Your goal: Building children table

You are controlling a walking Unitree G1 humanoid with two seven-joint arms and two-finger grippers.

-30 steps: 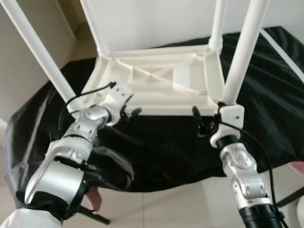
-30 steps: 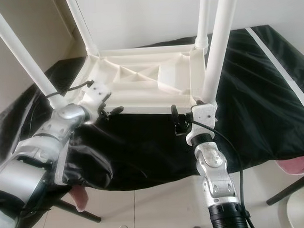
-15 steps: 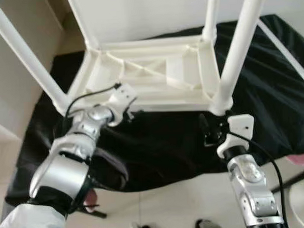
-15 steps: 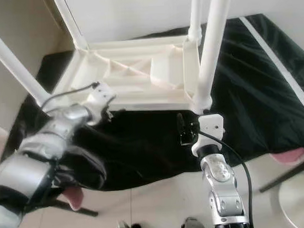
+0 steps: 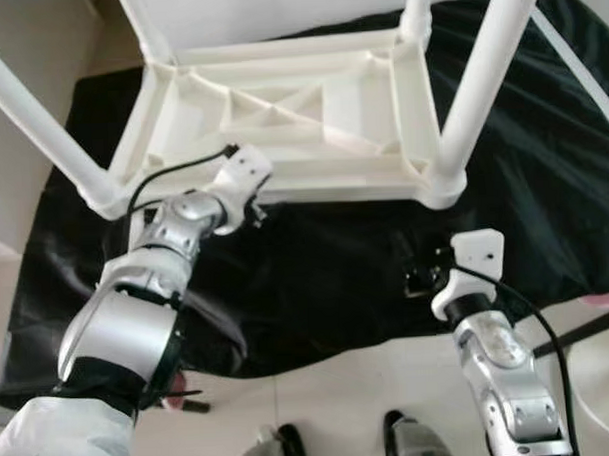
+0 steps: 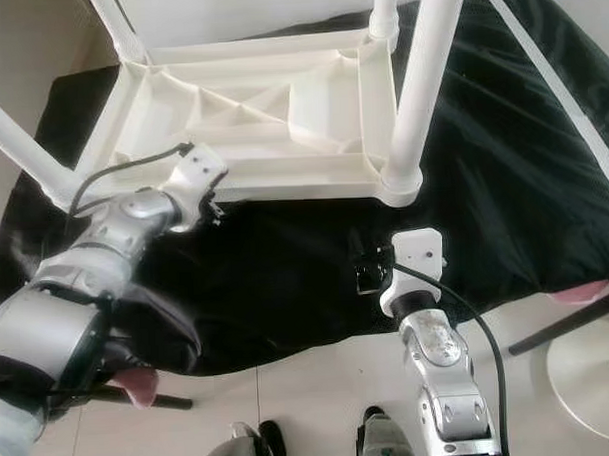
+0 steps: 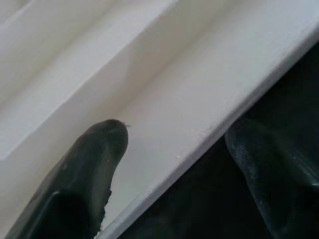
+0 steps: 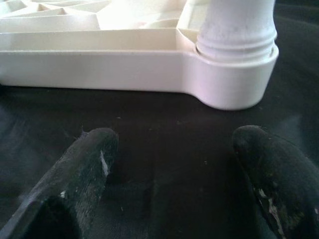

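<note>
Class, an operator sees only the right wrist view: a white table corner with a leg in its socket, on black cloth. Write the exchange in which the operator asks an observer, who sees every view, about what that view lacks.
Operator: Where is the other gripper?
Observer: The left gripper is at the table's near rail, near the middle, its open fingers astride the edge.
Operator: How many legs are fitted?
Observer: Four legs, one standing up at each corner.
Operator: Is my gripper touching the table?
Observer: No. The right gripper is open over the cloth, apart from the corner.
</note>
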